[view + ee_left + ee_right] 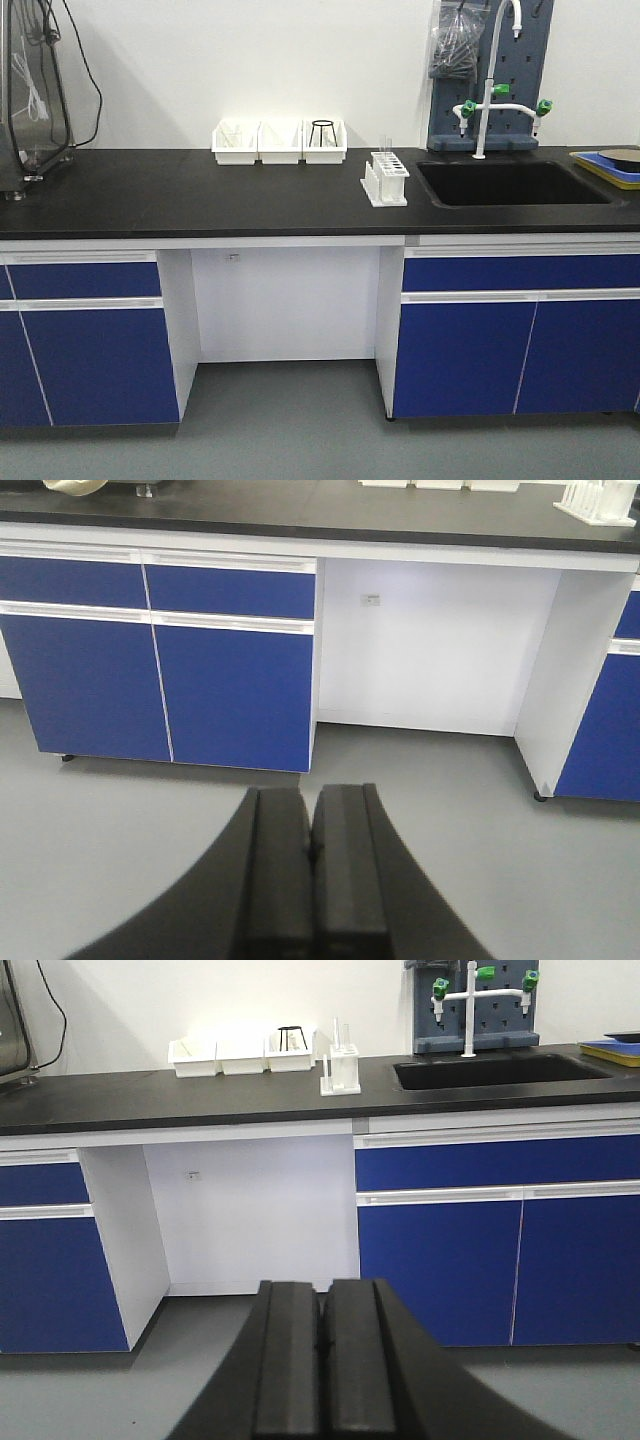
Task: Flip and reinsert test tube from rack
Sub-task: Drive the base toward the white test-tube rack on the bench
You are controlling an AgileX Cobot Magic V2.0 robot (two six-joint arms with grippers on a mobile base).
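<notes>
Black counter, rack well beyond right hand

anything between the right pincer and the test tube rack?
Nothing visible. Right pincer, shut, faces the rack across open floor; rack stands free on the counter beside the sink, bins farther back by the wall.

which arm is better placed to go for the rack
Right, likely. The rack sits almost straight ahead of the right hand; from the left hand it shows only at the far upper right edge. Both hands are shut.
</notes>
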